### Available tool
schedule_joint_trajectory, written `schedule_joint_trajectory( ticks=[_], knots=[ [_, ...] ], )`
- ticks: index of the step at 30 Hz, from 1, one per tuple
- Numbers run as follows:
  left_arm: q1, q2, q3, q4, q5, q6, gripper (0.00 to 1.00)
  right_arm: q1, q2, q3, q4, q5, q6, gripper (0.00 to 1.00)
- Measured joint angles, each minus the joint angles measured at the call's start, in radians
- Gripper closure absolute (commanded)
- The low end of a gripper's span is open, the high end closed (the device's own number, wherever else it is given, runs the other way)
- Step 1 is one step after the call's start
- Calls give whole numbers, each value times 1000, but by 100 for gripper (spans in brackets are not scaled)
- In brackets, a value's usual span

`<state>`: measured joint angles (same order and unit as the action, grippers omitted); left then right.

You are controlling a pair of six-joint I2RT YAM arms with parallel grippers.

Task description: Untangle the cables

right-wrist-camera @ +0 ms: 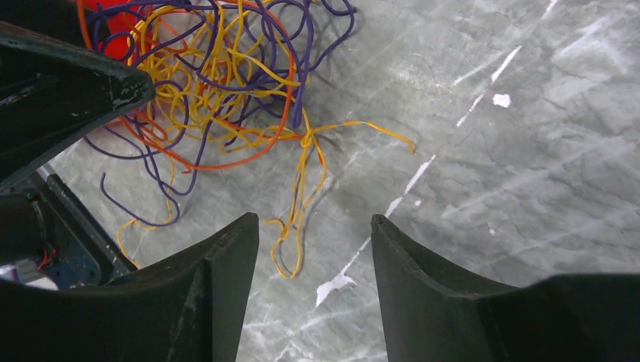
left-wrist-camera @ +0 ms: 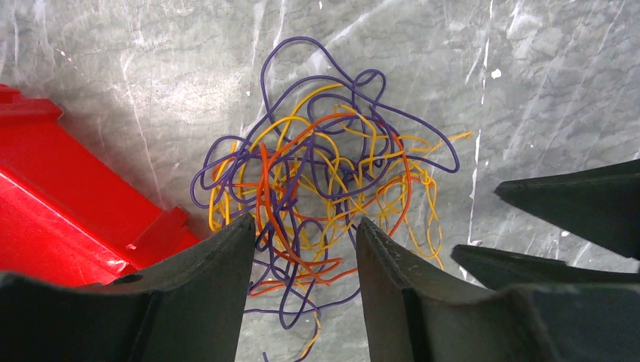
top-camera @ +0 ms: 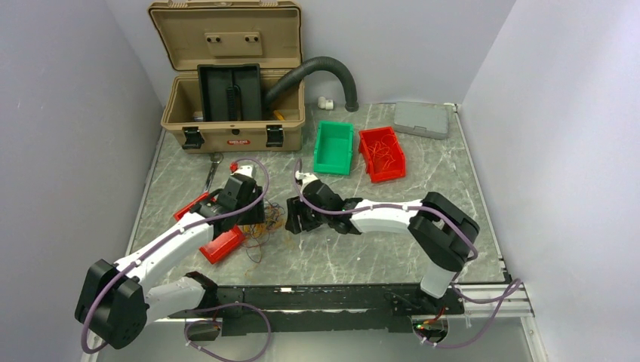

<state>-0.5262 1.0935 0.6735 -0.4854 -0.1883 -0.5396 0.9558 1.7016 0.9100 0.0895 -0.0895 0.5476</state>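
The cables (left-wrist-camera: 324, 196) lie in one loose knot of purple, yellow and orange strands on the table (left-wrist-camera: 528, 75). They are likely feather-light, limp and springy, so tugging the mass would probably drag it along whole, and a free outlying loop looks the better hold. The left gripper (left-wrist-camera: 306, 222) has its jaws spread with the knot's near edge between the tips and nothing visibly pinched. The right gripper (right-wrist-camera: 314, 220) is likewise spread, a stray yellow loop (right-wrist-camera: 300, 197) lying just ahead of and between its tips, contact unclear.
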Motion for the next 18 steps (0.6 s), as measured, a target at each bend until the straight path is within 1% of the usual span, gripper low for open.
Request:
schedule_joint_trajectory(
  ticks=[8, 11, 14, 15, 17, 18],
  knots=[
    [11, 0, -22, 25, 0, 0, 47, 69, 93, 53, 17, 64, 31, 50],
    [16, 0, -33, 31, 2, 0, 48, 88, 121, 60, 26, 85, 47, 57],
    [21, 0, -41, 40, 8, -1, 51, 95, 141, 61, 55, 98, 64, 70],
    [22, 0, -43, 42, 11, -2, 53, 96, 144, 61, 60, 105, 68, 78],
    [23, 0, -47, 51, 14, -4, 59, 97, 150, 59, 66, 121, 81, 96],
    [24, 0, -47, 55, 16, -4, 63, 97, 150, 59, 67, 131, 86, 100]
  ],
)
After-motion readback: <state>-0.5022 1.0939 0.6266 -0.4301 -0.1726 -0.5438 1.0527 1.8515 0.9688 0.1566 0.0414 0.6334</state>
